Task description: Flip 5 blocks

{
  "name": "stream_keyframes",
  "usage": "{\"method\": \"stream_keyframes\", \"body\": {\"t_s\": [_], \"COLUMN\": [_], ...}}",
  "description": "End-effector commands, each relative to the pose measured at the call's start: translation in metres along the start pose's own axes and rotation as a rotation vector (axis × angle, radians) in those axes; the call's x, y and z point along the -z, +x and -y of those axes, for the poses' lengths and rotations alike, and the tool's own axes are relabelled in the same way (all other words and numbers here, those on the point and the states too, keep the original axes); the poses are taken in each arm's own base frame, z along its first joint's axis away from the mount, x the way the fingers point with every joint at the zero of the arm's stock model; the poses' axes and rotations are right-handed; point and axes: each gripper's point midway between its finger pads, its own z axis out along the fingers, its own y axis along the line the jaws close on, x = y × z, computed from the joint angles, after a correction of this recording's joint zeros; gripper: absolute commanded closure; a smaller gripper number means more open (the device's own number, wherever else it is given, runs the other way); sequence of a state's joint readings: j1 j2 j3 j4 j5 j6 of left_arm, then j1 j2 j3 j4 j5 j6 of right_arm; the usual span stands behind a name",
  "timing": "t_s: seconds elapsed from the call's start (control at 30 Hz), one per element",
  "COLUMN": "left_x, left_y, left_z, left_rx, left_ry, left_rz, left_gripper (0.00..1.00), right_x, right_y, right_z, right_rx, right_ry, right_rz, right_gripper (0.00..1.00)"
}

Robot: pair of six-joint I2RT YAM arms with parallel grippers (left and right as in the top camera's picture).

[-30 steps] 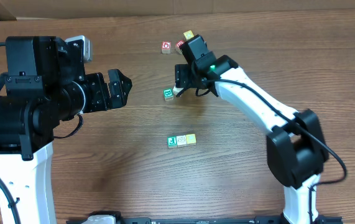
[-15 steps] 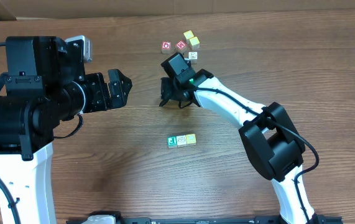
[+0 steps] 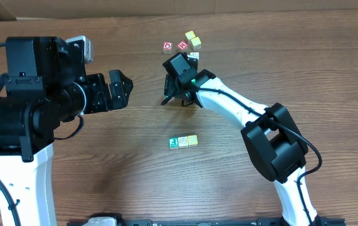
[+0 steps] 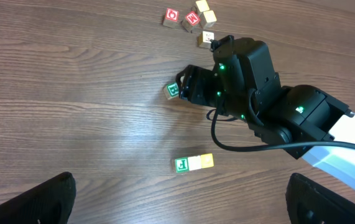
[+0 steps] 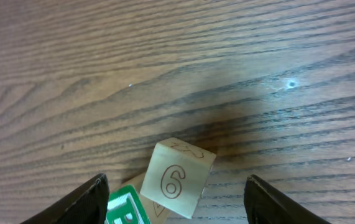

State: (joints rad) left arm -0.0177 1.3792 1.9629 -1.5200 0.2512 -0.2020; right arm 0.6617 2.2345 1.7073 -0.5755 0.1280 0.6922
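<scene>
**HANDLING THE TILTED "6" BLOCK**

Treat block (image 5: 178, 176) as light, rigid, smooth wood that is apt to skid. Pinch on two opposite flat faces. Find on desk (image 5: 258, 50) between right fingers (image 5: 85, 200), spread apart, gripping nothing. Note left fingers (image 4: 40, 202) wide, empty. Expect no long axis: cube tipped on edge, "6" face toward wrist camera, leaning against green-lettered block (image 5: 126, 210).

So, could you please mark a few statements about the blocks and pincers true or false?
The right pincer is clamped on the cube marked 6. False: its fingers stand clear of it.
The left pincer holds nothing. True.
Three blocks lie side by side in a row. True.
That row includes two red cubes. False: the red-printed cubes lie apart, next to the yellowish cubes.
A green-printed cube sits right beside the 6 cube. True.
</scene>
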Motion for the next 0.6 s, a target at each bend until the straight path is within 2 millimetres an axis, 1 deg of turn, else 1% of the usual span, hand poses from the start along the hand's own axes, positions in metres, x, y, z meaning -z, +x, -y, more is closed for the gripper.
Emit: {"method": "stream_keyframes", "body": {"t_s": [0.0,0.1,0.23,0.43,0.57], "left_x": [0.006,0.006,0.006,0.006,0.006], "left_y": [-0.004,-0.004,-0.004,-0.004,-0.004], "left_z": [0.001,0.001,0.001,0.001,0.001], "left_rx": [-0.014,-0.014,-0.014,-0.013,-0.013], "left_ry": [0.006,0.006,0.006,0.005,0.005], "left_rz": [0.025,0.025,0.025,0.025,0.025], "left_gripper": [0.00,0.00,0.00,0.00,0.00], "right_x": [-0.001,-0.005,-0.012,-0.013,-0.013], "right_y": [-0.008,-0.008,-0.002,0.000,0.001], "right_z": [0.003,0.001,0.002,0.003,0.005], "right_rx": [-0.117,-0.124,-0.116,-0.114,-0.108], "right_ry": [0.021,0.018,0.029,0.035,0.041], "right_rz": [0.040,0.048,0.037,0.032,0.032], "right_gripper": [0.36,0.37,0.38,0.47,0.55]}}
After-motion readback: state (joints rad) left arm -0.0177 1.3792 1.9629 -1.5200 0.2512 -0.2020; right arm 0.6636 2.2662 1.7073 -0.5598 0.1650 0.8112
